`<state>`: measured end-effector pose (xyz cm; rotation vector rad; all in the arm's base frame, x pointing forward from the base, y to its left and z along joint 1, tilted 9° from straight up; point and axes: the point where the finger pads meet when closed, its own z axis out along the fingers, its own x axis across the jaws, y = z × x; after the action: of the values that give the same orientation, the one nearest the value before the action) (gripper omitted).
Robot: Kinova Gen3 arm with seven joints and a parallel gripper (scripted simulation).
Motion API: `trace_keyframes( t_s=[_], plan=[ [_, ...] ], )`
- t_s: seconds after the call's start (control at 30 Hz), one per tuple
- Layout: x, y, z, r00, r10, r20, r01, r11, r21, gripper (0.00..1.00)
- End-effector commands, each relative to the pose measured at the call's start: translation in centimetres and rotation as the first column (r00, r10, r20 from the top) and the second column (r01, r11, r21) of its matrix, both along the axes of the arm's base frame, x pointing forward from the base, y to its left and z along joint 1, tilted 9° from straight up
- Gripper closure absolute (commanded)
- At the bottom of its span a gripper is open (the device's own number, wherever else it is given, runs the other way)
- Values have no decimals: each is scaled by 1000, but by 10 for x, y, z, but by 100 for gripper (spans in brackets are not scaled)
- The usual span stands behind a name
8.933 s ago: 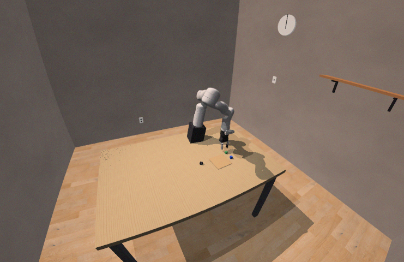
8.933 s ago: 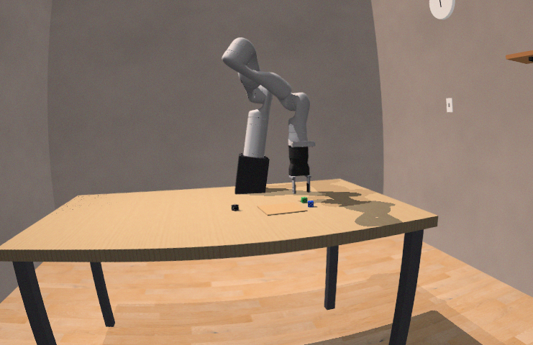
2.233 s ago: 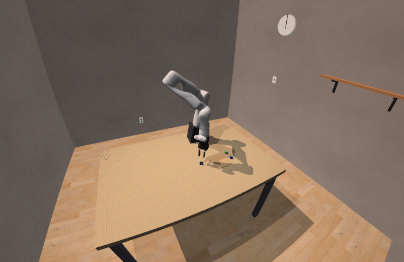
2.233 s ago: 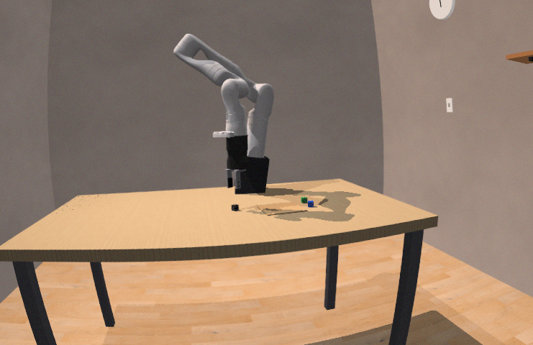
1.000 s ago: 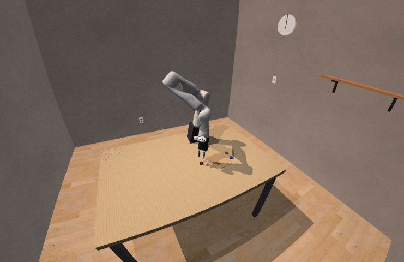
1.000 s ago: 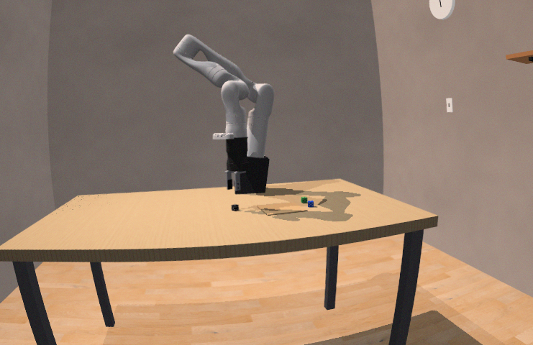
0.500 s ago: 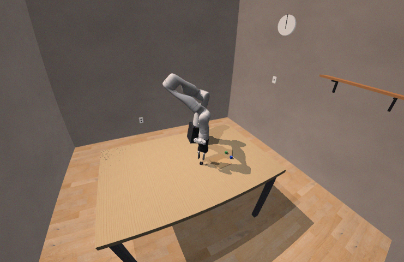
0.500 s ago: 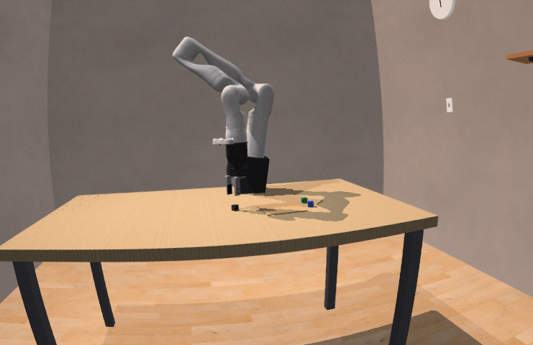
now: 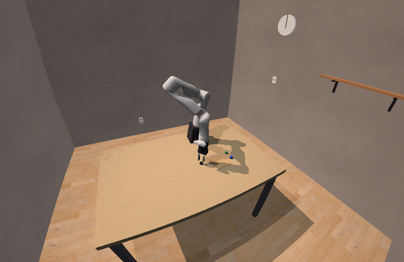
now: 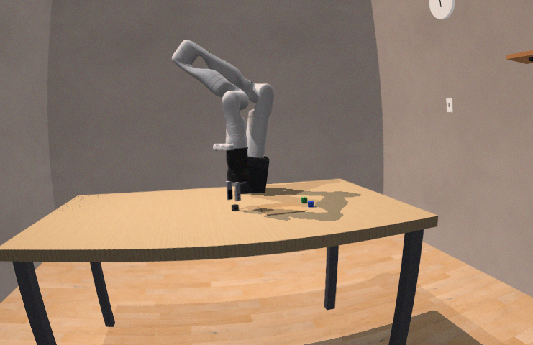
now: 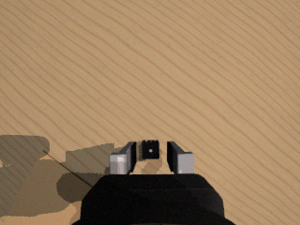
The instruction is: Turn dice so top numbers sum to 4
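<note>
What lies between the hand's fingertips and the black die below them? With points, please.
Nothing solid: the exterior view shows only a short open gap between the hand's fingertips point(image 10: 234, 199) and the black die point(image 10: 234, 208) point(image 11: 150, 149) point(image 9: 201, 162).
</note>
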<state>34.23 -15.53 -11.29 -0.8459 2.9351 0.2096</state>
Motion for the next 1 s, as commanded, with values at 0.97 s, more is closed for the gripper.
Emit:
trace_keyframes(
  t_s=[0.97],
  plan=[
    [0,4,-9,1000,2,-2,-2,1000,4,30]
  ],
)
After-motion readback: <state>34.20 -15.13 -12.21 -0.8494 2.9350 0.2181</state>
